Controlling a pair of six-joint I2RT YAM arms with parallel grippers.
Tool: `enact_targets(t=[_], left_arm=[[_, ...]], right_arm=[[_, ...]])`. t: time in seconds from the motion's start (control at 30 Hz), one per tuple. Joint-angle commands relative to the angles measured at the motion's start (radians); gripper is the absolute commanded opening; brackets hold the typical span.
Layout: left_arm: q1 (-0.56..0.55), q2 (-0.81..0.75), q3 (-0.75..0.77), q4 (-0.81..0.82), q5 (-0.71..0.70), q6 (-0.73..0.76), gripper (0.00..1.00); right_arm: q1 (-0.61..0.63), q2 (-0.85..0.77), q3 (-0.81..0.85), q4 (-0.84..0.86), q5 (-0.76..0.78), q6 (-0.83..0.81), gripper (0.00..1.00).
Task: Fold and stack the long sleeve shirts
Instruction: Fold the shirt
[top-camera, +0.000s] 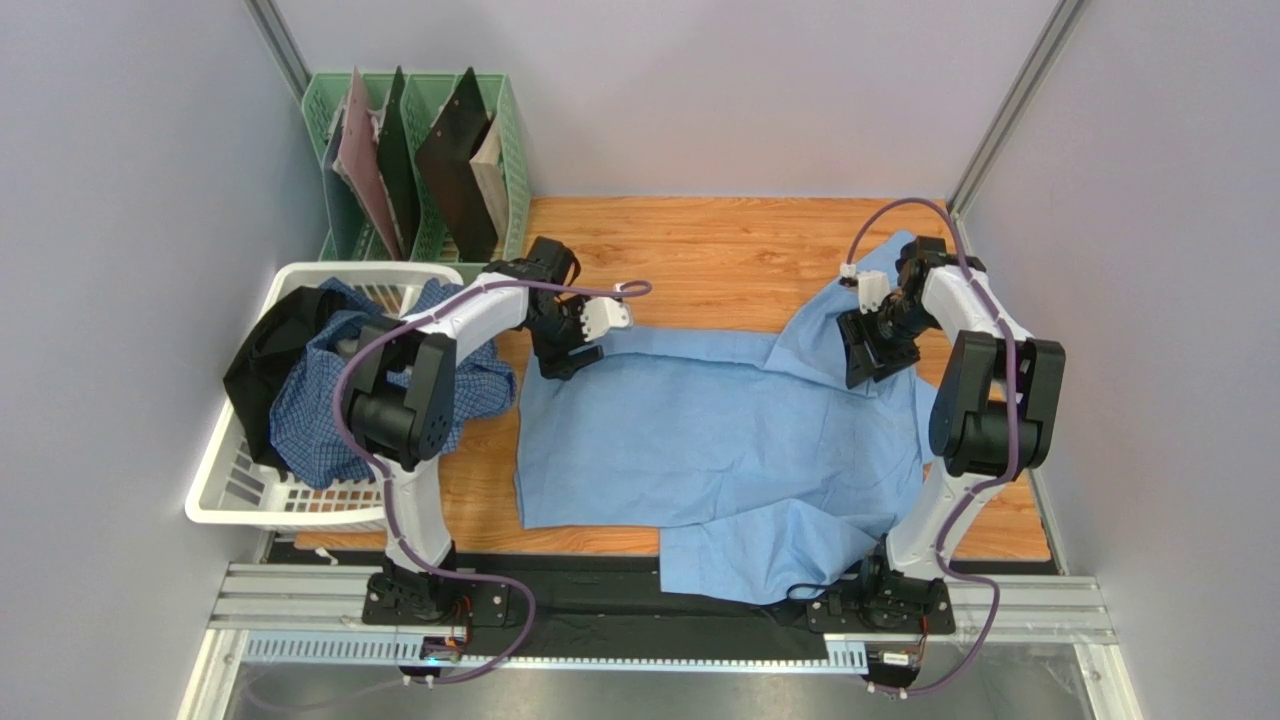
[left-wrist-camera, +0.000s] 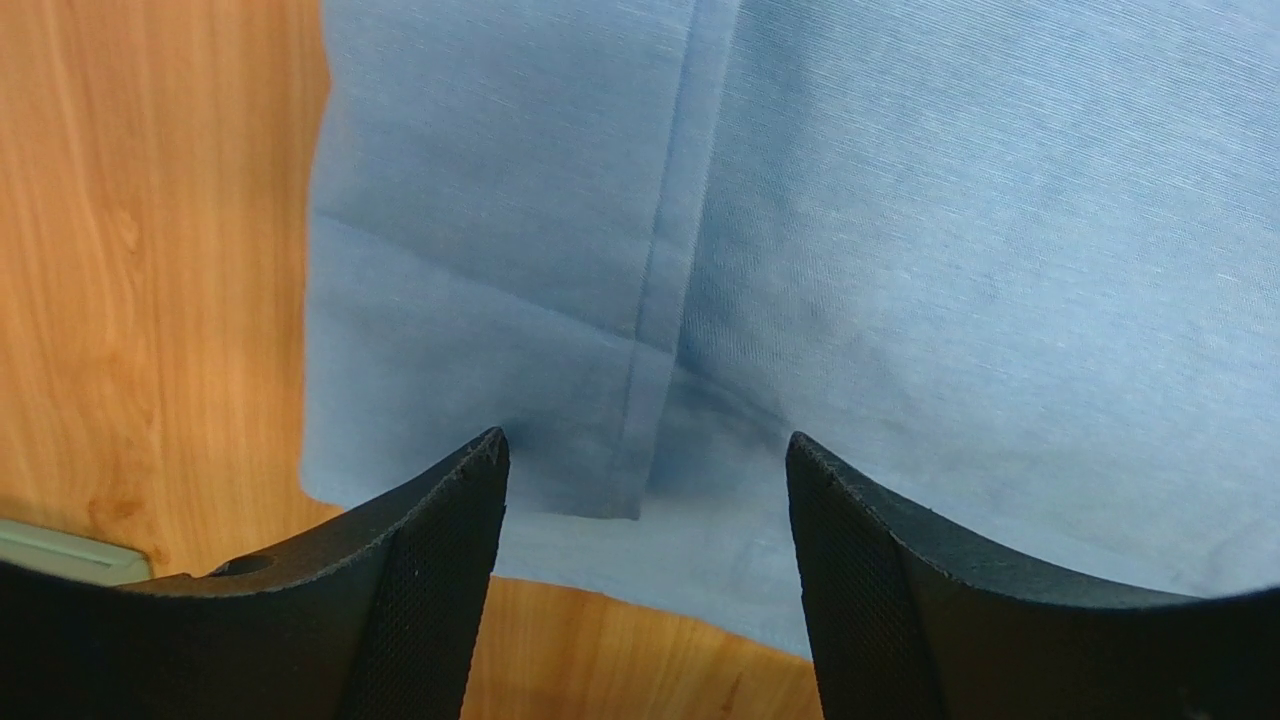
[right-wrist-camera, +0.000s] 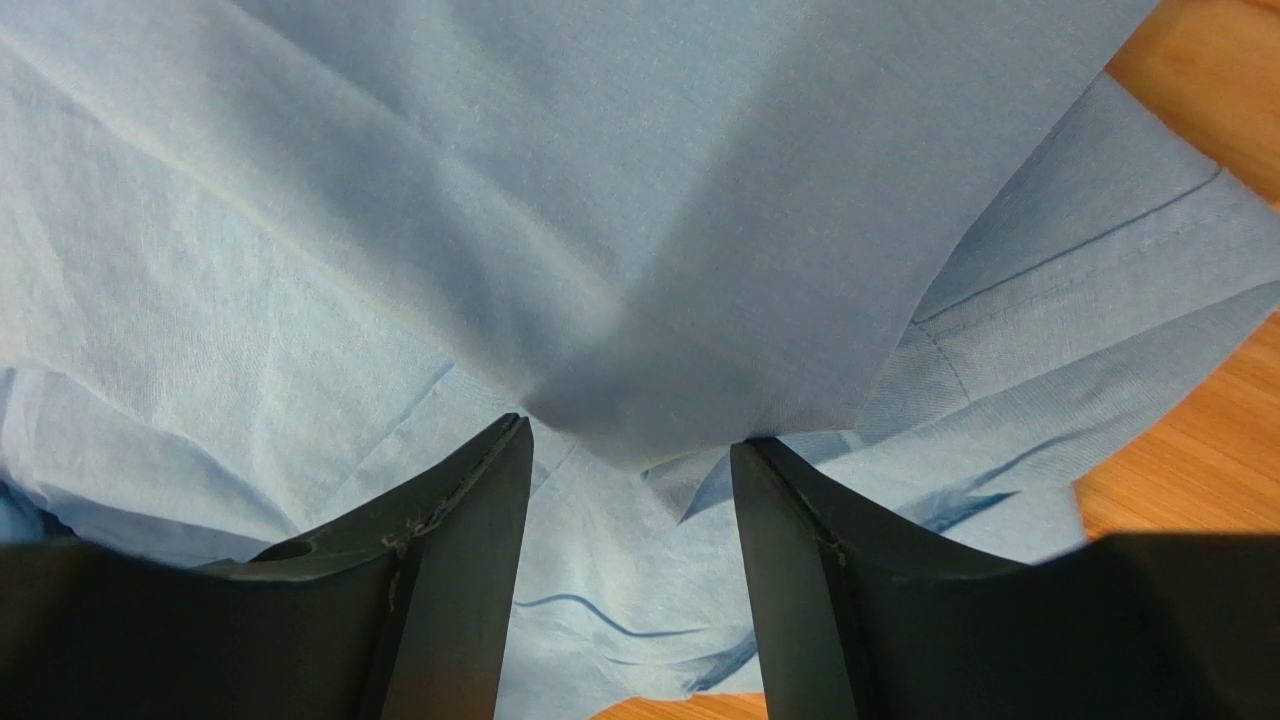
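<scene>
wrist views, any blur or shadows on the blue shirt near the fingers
left wrist: weave of the light blue shirt sharp, soft dark shadow between the fingers; right wrist: also in focus, shadow under the raised fold by its fingers; top external: even light, no glare

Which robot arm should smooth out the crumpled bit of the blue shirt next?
Probably the right. The right gripper is open right over the crumpled folds of the light blue shirt, while the left gripper sits over its flat left edge.
</scene>
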Motion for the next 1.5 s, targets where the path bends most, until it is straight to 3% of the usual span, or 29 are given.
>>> enact_targets(t=[0.0,0.37,0.57,0.83,0.93,0.97,1.03,1.07,1.13,1.47], left_arm=[[-0.003,0.001,0.002,0.094,-0.047,0.018,0.74],[-0.006,0.018,0.005,0.103,-0.078,0.043,0.66],[-0.008,0.033,0.022,0.082,-0.073,0.036,0.60],[-0.008,0.039,0.022,0.065,-0.050,0.038,0.58],[-0.008,0.051,0.031,0.051,-0.049,0.041,0.46],[-0.009,0.056,0.034,0.045,-0.050,0.049,0.33],[-0.006,0.055,0.043,0.027,-0.059,0.056,0.20],[-0.006,0.045,0.045,0.024,-0.061,0.059,0.09],[0.000,0.036,0.057,0.005,-0.068,0.067,0.01],[0.006,-0.044,0.097,-0.064,-0.065,0.099,0.00]], right_arm=[[-0.004,0.029,0.011,0.042,0.026,0.054,0.56],[-0.070,-0.022,-0.018,-0.019,-0.034,-0.036,0.49],[-0.072,0.018,-0.001,-0.021,-0.060,-0.035,0.33],[-0.070,0.030,0.008,-0.054,-0.086,-0.056,0.19],[-0.074,0.038,0.016,-0.056,-0.059,-0.062,0.03],[-0.077,0.040,0.021,-0.054,-0.046,-0.061,0.00],[-0.087,0.035,0.028,-0.056,-0.039,-0.064,0.00],[-0.092,0.030,0.045,-0.065,-0.028,-0.067,0.00],[-0.100,0.026,0.068,-0.079,-0.019,-0.079,0.00],[-0.107,0.003,0.122,-0.153,-0.003,-0.125,0.00]])
